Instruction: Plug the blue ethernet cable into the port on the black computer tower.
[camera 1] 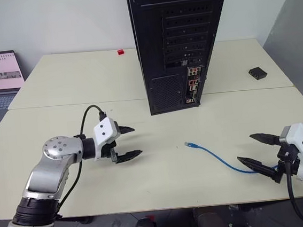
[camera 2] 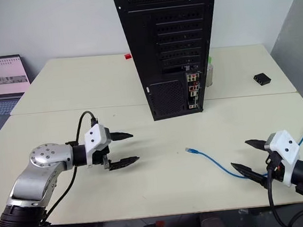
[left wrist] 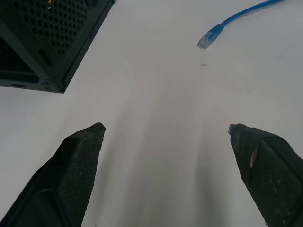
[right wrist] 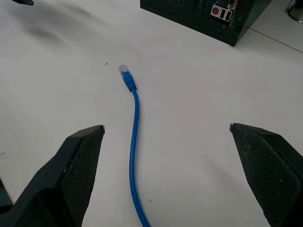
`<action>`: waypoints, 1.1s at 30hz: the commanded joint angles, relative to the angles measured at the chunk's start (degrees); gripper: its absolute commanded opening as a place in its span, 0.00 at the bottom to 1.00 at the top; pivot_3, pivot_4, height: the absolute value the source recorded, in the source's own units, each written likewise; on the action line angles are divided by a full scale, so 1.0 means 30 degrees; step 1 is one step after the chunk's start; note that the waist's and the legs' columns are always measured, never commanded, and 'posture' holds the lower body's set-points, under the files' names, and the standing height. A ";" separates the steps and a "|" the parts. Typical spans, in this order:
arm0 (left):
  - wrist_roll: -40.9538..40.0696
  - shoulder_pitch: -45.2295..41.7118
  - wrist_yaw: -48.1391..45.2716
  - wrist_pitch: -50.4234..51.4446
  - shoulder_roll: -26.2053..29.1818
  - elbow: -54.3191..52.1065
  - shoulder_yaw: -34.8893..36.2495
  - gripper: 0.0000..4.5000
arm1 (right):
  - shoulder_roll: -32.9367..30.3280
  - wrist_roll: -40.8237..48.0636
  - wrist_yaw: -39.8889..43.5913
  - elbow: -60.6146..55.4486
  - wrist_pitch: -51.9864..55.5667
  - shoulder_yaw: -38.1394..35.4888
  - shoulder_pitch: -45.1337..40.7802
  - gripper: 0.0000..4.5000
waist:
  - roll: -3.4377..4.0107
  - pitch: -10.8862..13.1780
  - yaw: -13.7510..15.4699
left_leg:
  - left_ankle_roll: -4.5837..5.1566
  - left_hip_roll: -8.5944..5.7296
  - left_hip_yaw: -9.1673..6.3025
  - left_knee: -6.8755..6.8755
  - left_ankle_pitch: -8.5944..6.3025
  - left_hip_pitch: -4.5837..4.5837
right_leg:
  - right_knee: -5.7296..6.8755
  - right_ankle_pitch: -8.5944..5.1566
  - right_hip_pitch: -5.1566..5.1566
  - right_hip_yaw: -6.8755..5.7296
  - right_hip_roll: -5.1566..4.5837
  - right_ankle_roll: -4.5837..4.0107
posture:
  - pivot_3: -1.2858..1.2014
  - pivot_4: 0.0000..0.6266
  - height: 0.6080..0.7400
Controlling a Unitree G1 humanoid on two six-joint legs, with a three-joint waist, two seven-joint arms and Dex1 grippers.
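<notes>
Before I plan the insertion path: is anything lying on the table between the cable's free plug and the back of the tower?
Nothing visible. The blue ethernet cable lies with its plug toward the black computer tower, and only bare table separates them. Both end effectors, left and right, sit off to the sides, open.

Blue ethernet cable (camera 1: 220,158): thin, bright blue, lying loose on desk (camera 1: 163,182), unplugged. Clear-tipped plug end (right wrist: 126,75) free on desk surface, pointing roughly toward tower, well apart from it. Cord curving from plug toward right desk edge.

Black computer tower (camera 1: 179,41): upright, rear panel facing camera; perforated slot covers above, vent grille lower left.

Port (camera 1: 192,84): within narrow vertical connector strip, lower right of rear panel; empty.
</notes>
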 commanded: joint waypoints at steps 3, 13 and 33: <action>-0.0602 -0.0135 -0.0103 -0.0060 -0.0162 -0.0896 0.0055 0.99 | 0.0101 0.0157 -0.0238 -0.0632 0.0013 -0.0257 -0.0277 1.00 | 0.0000 0.0000 0.0001 | 0.0000 0.0000 0.0000 0.0001 0.0000 0.0001 | 0.0000 0.0002 0.0000 0.0001 0.0000 -0.0004 | 0.52 0.24 1.00; -0.0564 -0.0244 -0.0049 -0.0117 -0.0567 -0.1163 -0.0315 0.99 | 0.0261 0.0016 -0.0801 -0.0971 0.0393 0.0414 -0.0646 1.00 | -0.0003 0.0001 0.0001 | 0.0000 -0.0001 0.0000 0.0003 0.0000 0.0000 | 0.0001 0.0009 0.0000 0.0000 0.0000 -0.0015 | 0.52 0.24 1.00; -0.0090 -0.0123 -0.1551 -0.1472 -0.0488 -0.1992 -0.2249 0.99 | 0.3562 -0.5671 -0.2511 0.4693 -0.0301 1.2121 -0.9011 1.00 | -0.0030 0.0017 -0.0013 | 0.0000 0.0001 -0.0007 0.0018 0.0000 -0.0011 | 0.0005 0.0024 -0.0017 -0.0007 0.0000 -0.0041 | 0.52 0.24 1.00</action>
